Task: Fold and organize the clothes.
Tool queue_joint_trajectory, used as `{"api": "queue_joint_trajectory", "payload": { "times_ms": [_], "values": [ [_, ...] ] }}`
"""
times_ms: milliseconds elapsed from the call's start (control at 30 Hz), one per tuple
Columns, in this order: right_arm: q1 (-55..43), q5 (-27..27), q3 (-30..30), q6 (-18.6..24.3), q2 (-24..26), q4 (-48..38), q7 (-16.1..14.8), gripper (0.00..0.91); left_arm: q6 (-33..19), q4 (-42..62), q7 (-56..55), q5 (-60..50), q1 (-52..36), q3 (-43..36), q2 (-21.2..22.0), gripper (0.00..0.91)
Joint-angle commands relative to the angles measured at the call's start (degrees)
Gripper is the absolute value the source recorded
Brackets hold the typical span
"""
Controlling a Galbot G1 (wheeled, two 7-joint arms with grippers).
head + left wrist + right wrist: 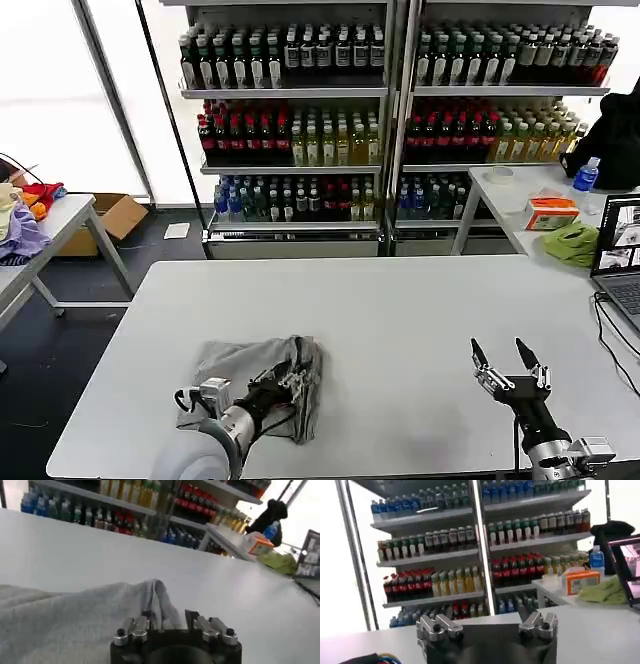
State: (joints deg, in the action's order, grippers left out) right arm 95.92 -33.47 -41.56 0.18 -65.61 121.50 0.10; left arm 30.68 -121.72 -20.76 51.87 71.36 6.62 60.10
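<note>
A light grey shirt [255, 372] lies bunched on the white table [400, 330], near its front edge. The left gripper [293, 380] sits on the shirt's right part, fingers open at a raised fold of the cloth. To the right of the shirt, well apart, the right gripper [505, 350] hovers with its 2 fingers spread, holding nothing.

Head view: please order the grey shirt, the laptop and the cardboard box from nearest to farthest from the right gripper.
Measured from the right gripper:
1. Laptop, at the table's right edge.
2. Grey shirt, to the left, under the left gripper.
3. Cardboard box, on the floor, far left.
</note>
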Motion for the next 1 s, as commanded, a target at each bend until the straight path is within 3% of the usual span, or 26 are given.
{"api": "queue_joint_trajectory", "payload": {
  "times_ms": [33, 233, 433, 733, 1000],
  "values": [
    [-0.1, -0.1, -0.1, 0.1, 0.1, -0.2, 0.0, 0.907, 2.3, -9.8, 0.8, 3.3, 3.5, 6.2, -1.1, 0.907],
    [-0.1, -0.1, 0.2, 0.3, 0.2, -0.1, -0.1, 0.907, 2.2, -8.1, 5.5, -5.5, 6.9, 20.1, -3.0, 0.907],
    [0.2, -0.1, 0.2, 0.5, 0.2, -0.4, -0.2, 0.907, 0.3, 1.9, 14.6, -13.3, 11.3, 30.8, -2.9, 0.907],
    [0.4, 0.0, 0.3, 0.3, 0.0, 0.1, -0.3, 0.907, -0.6, 12.2, 14.3, -10.6, 11.0, 31.0, -0.7, 0.907],
    [0.5, 0.1, 0.3, 0.2, -0.1, 0.4, -0.2, 0.907, -1.0, 13.1, 13.1, -8.3, 9.3, 28.0, 1.9, 0.907]
  ]
}}
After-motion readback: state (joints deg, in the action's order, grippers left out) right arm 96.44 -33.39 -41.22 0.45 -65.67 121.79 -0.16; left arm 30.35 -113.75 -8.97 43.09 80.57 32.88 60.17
